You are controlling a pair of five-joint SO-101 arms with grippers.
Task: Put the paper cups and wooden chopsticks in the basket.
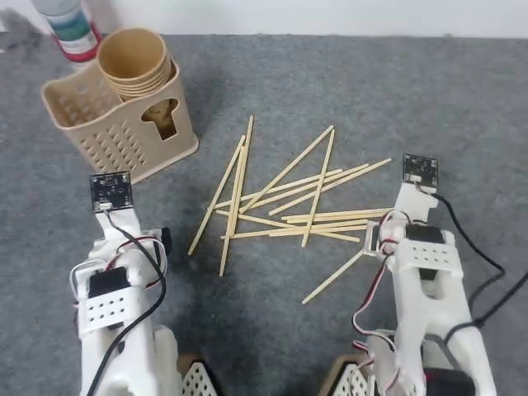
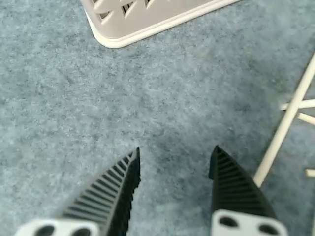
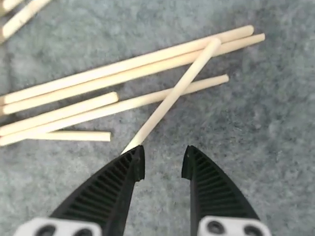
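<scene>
A beige slotted basket (image 1: 140, 140) stands at the back left with a stack of paper cups (image 1: 134, 59) inside it. Several wooden chopsticks (image 1: 285, 194) lie scattered and crossed on the grey carpet in the middle. My left gripper (image 2: 177, 157) is open over bare carpet, close to the basket's corner (image 2: 147, 24), with several chopsticks (image 2: 285, 128) off to its side. My right gripper (image 3: 165, 157) is open just above the carpet. The end of a slanted chopstick (image 3: 172, 93) lies right by one fingertip (image 3: 138, 157), and several other chopsticks (image 3: 123, 66) lie beyond it.
A bottle (image 1: 73, 25) with a red base stands behind the basket at the back left edge. The left arm (image 1: 115, 272) and right arm (image 1: 421, 256) stand at the front, either side of the chopstick pile. Bare carpet spreads to the back right.
</scene>
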